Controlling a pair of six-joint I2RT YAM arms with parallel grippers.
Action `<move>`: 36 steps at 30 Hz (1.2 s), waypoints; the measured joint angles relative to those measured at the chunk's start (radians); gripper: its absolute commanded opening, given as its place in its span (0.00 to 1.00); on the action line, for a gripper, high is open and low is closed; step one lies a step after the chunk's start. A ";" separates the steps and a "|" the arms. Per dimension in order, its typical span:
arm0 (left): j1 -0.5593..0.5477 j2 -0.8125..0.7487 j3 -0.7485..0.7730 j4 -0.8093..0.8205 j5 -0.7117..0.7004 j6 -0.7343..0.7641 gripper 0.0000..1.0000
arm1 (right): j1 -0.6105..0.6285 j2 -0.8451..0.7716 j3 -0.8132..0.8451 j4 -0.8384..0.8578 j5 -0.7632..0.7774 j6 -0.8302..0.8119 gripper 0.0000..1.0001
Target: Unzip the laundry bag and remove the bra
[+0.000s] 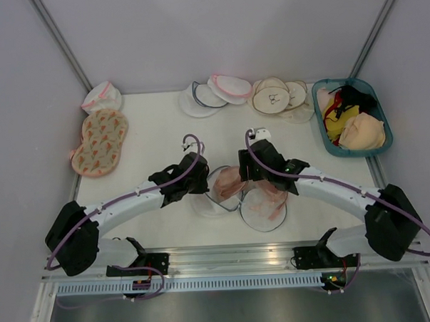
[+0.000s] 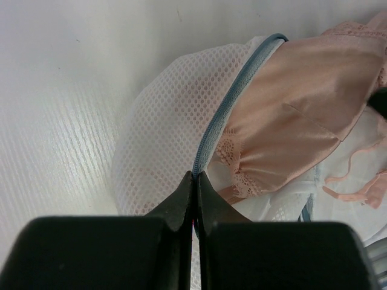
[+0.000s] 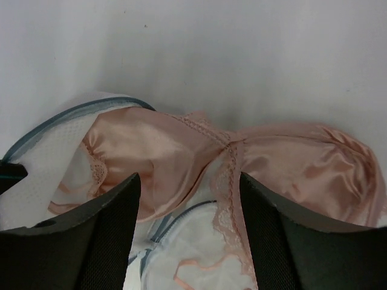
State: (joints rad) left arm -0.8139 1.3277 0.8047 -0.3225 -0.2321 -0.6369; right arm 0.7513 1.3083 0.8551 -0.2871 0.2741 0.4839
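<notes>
The white mesh laundry bag (image 1: 260, 209) lies open at the table's near middle, its two halves spread apart. The dusty-pink bra (image 1: 230, 182) lies across the open bag, partly out of it. My left gripper (image 2: 196, 178) is shut on the bag's blue-grey zip rim (image 2: 227, 109) at the left half (image 2: 163, 133). My right gripper (image 3: 188, 181) is open, its fingers (image 3: 115, 205) straddling the bra's middle (image 3: 230, 151) from above. The bra's cups (image 3: 302, 163) spread to both sides, and a thin pink strap (image 3: 199, 269) lies on the mesh below.
An orange-patterned bag (image 1: 100, 141) lies at the far left with a small white bag (image 1: 101, 97) behind it. Several round mesh and beige bags (image 1: 248, 94) line the back edge. A teal basket (image 1: 319, 121) of garments stands at the back right.
</notes>
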 measured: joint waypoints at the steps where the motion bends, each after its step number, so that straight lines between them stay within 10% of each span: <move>1: 0.000 -0.003 0.000 -0.001 0.000 0.000 0.02 | -0.006 0.037 0.000 0.026 -0.020 0.000 0.72; 6: 0.000 -0.026 0.000 -0.001 0.000 -0.005 0.02 | -0.035 0.221 -0.005 0.101 -0.064 0.000 0.64; 11: 0.000 -0.037 0.000 -0.001 0.000 -0.006 0.02 | -0.037 0.291 -0.005 0.116 -0.047 -0.001 0.01; 36: 0.000 -0.037 -0.006 -0.002 -0.002 -0.006 0.02 | -0.064 -0.256 0.251 -0.109 0.092 -0.062 0.00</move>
State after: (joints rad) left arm -0.8139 1.2911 0.7990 -0.3241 -0.2337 -0.6430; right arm 0.6868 1.0519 1.1057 -0.3962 0.3660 0.4221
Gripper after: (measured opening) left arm 0.025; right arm 0.007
